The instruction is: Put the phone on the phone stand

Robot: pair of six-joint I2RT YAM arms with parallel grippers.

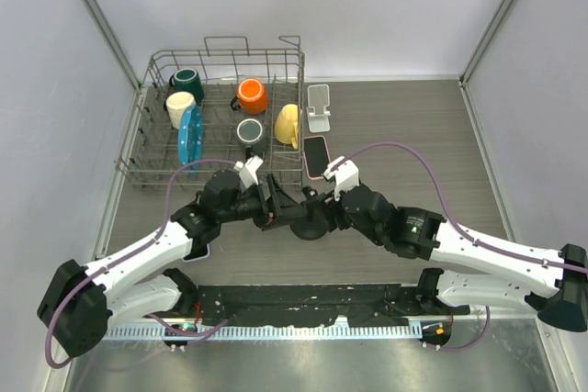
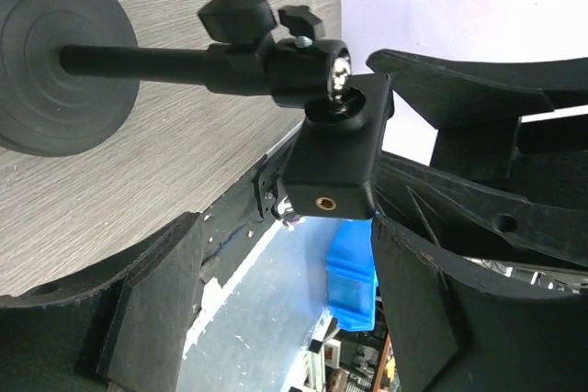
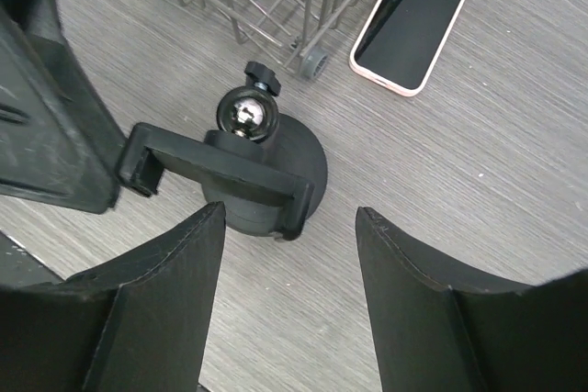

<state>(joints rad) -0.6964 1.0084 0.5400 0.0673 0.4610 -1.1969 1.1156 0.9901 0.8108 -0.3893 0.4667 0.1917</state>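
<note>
Pre-pick: hovering at phone stand [image 3: 243, 172], left jaws and right jaws both apart. Next: grasp pink-cased phone [image 3: 413, 20] off surface.

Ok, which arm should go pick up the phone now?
Right. The right gripper is open above the black phone stand, and the phone lies flat just beyond it; the left gripper is farther off, at the stand's clamp.

5 mugs [image 1: 250, 94], 1 plate [image 1: 190, 133], 1 rack [image 1: 216, 140], 2 phones [image 1: 315, 155], 1 blk stand [image 1: 310, 229], 1 wht stand [image 1: 318, 107].
</note>
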